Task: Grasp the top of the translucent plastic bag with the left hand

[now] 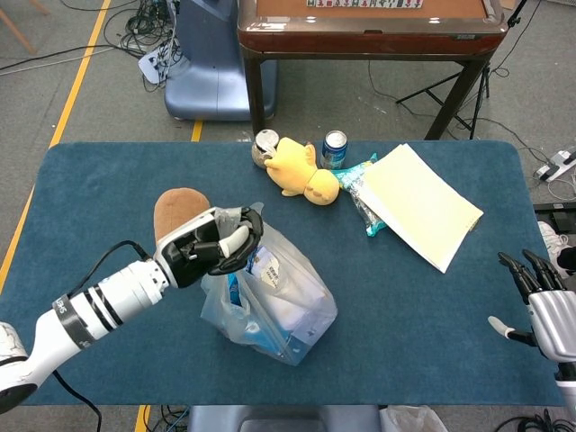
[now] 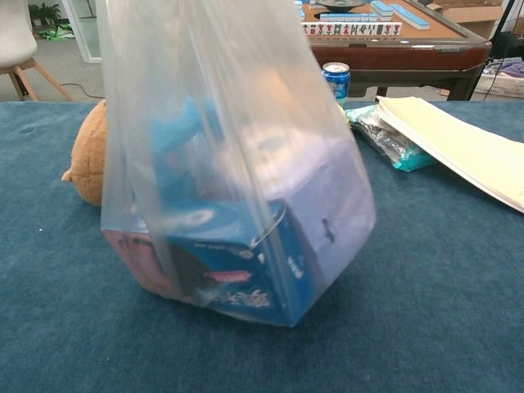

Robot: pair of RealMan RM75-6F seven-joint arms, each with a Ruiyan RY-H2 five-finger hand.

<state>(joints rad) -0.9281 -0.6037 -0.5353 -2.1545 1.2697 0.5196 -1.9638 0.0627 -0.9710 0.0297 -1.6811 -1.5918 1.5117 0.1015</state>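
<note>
The translucent plastic bag (image 1: 274,301) with a blue box (image 2: 237,270) inside stands stretched upward on the blue table. My left hand (image 1: 212,247) grips the gathered top of the bag, fingers curled around the handles, left of and above the bag's body. In the chest view the bag (image 2: 229,147) fills the left half of the frame and the hand is out of frame above. My right hand (image 1: 543,306) is at the table's right edge, fingers spread, holding nothing.
A brown plush (image 1: 175,210) lies just behind the left hand. A yellow plush (image 1: 302,171), a blue can (image 1: 334,148), a teal packet (image 1: 362,202) and a stack of pale papers (image 1: 419,205) lie at the back right. A wooden mahjong table (image 1: 369,27) stands beyond.
</note>
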